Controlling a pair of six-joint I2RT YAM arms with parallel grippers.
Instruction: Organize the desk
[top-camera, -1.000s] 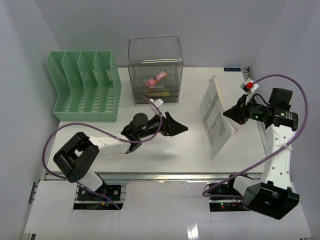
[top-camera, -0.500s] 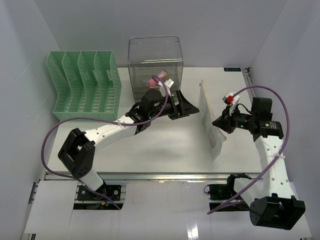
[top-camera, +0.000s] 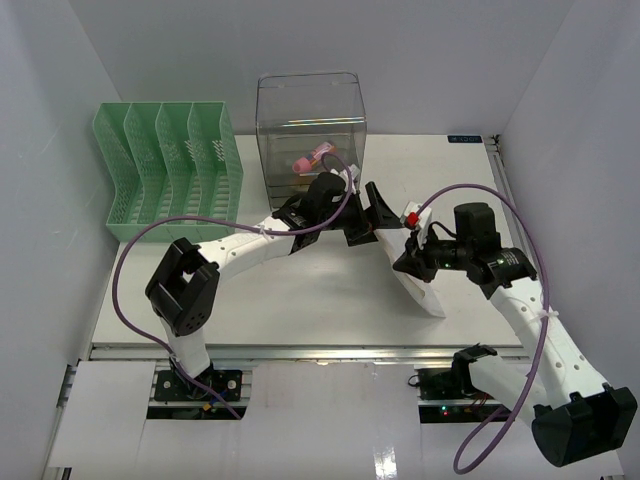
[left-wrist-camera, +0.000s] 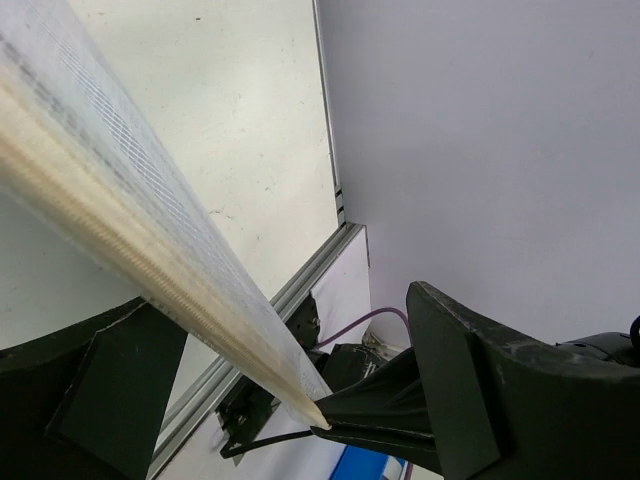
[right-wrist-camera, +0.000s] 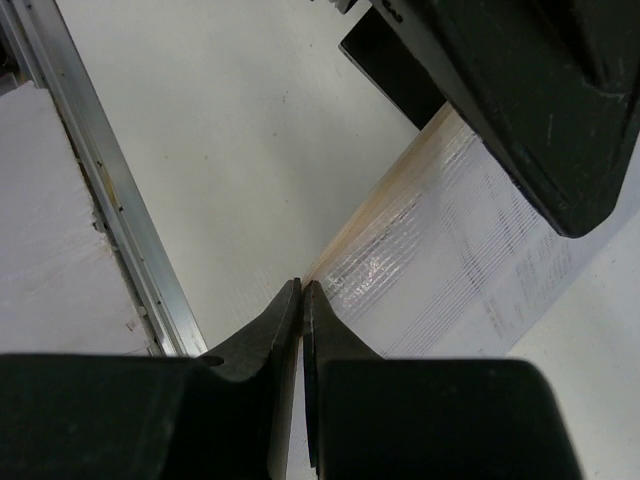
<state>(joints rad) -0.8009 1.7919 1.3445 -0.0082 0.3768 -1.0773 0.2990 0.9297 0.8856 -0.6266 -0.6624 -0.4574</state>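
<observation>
White, rigid desk (top-camera: 300, 300) lies under both arms, not for lifting; the light, floppy paper sheaf (top-camera: 428, 293) tilts at its 4 o'clock; right gripper (right-wrist-camera: 302, 288) pinches its long edge, left gripper (left-wrist-camera: 282, 308) gapes around it, likely better held deeper

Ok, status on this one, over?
Right pincer shut on paper stack long edge. Left pincer open around stack, tilted over desk. Clear bin just beyond left pincer.

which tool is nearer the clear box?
Left. The left tool sits just in front of the clear box; the right tool is farther front-right, pinching the paper.
</observation>
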